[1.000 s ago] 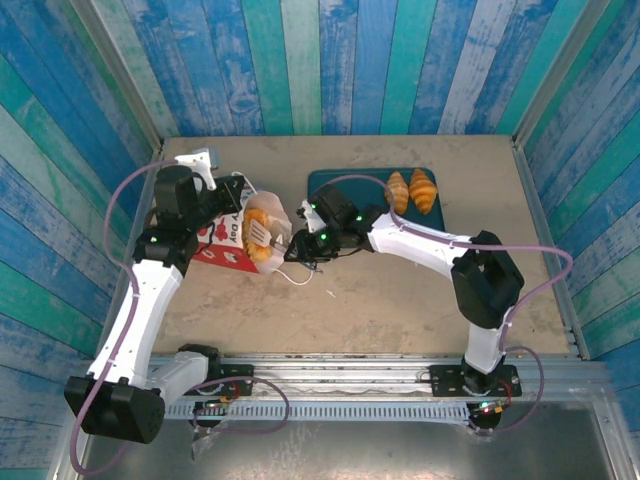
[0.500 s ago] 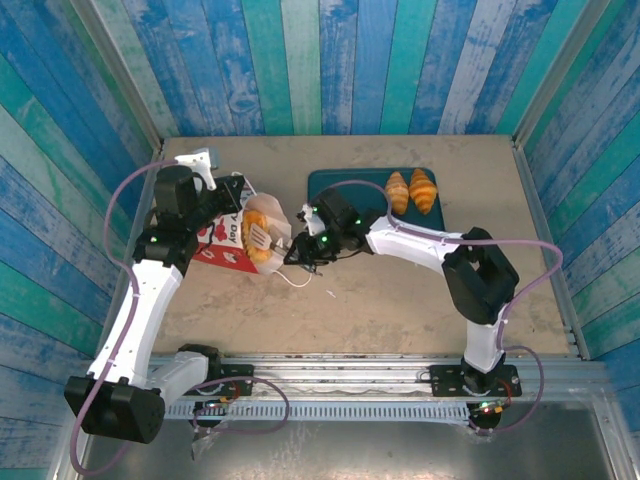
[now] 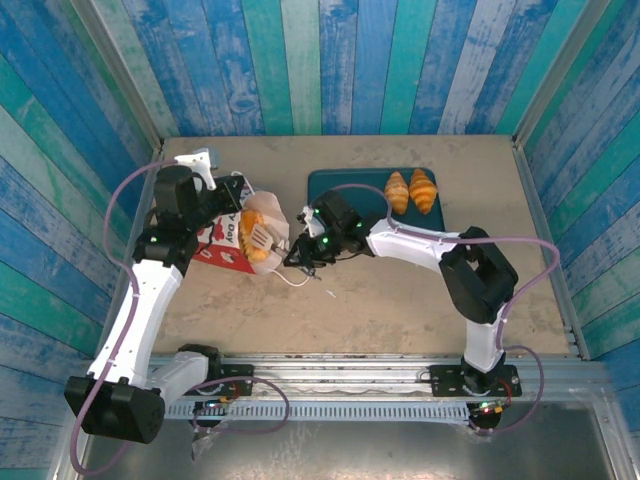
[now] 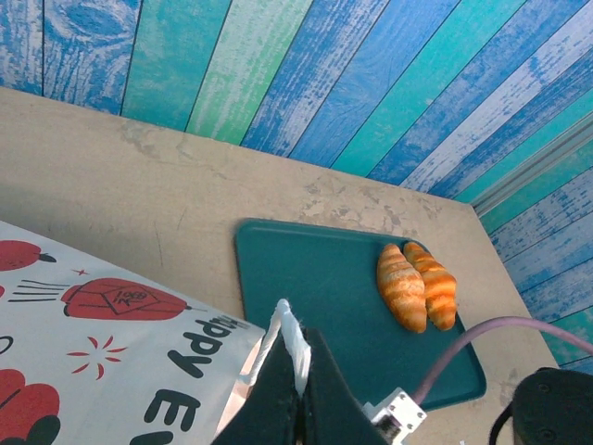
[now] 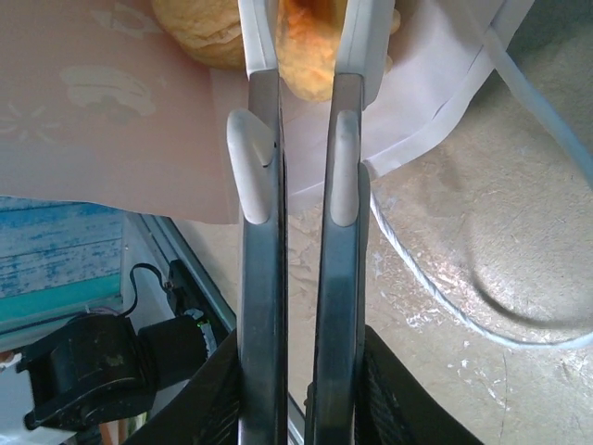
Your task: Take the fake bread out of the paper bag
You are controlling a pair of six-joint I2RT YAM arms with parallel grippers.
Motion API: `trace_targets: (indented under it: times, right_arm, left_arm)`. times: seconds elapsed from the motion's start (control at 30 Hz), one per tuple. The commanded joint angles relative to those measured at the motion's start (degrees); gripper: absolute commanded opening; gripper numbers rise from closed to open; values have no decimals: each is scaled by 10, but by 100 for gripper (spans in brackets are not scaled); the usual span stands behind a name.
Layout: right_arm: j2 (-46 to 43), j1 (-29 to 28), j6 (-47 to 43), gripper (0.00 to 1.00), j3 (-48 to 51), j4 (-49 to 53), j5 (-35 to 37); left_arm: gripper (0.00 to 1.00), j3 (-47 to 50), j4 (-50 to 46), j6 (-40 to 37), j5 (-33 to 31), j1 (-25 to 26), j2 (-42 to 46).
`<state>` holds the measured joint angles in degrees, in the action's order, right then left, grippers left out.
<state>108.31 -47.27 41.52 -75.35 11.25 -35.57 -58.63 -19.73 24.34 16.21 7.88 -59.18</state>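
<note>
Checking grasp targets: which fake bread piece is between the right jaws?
The orange piece inside the paper bag mouth, framed by the right gripper jaws; the two croissants lie apart on the teal tray.

The desk (image 3: 400, 300) lies bare along its near edge and right side. Toward the far-left corner the paper bag (image 3: 225, 245) and the left arm (image 3: 150, 290) block passage; the right end effector (image 3: 290, 252) occupies its mouth. A tray (image 3: 345, 185) with croissants (image 3: 411, 190) sits at the far edge.
</note>
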Motion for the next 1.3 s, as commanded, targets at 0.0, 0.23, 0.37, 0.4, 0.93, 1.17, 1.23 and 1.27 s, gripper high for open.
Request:
trace_targets:
  times: [0.0,0.23,0.37,0.4,0.93,1.17,1.23,1.27]
  right_arm:
    - [-42,2,-45,19,-23,25,-7]
    - [-90,-6,-148,19,-44,158,78]
    - [-135,-5,-197,18,-42,222,137]
    - [-150,-5,-205,18,-37,232,149]
    - [-326,96,-226,19,64,356,293]
    - [-247,149,-246,22,16,412,365]
    - [-220,154,-242,23,6,418,359]
    - [-209,158,-236,23,5,417,351]
  left_arm:
    - [0,2,20,5,-7,0,-2]
    - [0,0,23,12,-14,0,-3]
    - [0,4,35,22,-11,0,-3]
    - [0,4,37,24,-11,0,-4]
    - [0,7,52,45,-38,0,-5]
    - [0,7,49,43,-31,0,-2]
    - [0,8,49,43,-31,0,0]
    - [0,9,48,43,-31,0,1]
